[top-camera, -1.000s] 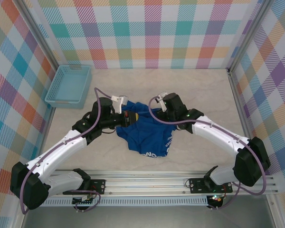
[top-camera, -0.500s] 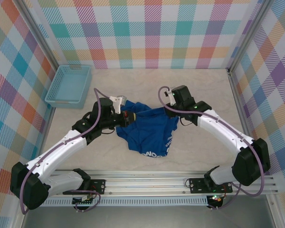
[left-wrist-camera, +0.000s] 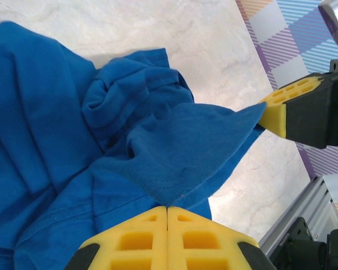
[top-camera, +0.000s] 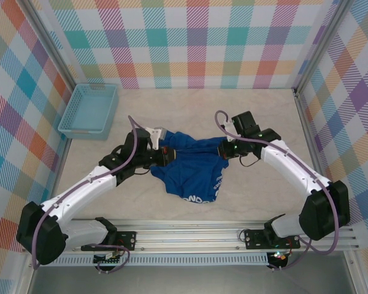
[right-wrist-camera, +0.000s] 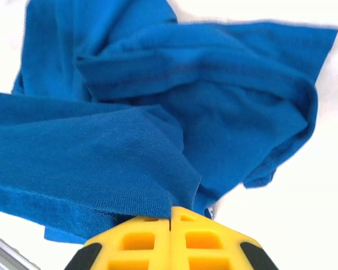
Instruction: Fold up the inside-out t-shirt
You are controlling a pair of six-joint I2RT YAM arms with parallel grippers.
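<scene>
Robotics lab test cell: a white left arm (top-camera: 80,190) and right arm (top-camera: 291,168) are sitting bolted to an aluminium rail (top-camera: 202,242) beside a marble-look tabletop (top-camera: 190,104), while pastel checked panels (top-camera: 196,43) are enclosing the workspace.

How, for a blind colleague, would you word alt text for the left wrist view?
The left claw, yellow and shut, pinches a fold of a crumpled royal-blue soft cloth t-shirt; the right claw grips the same fold's far corner over a pale marbled table.
</scene>
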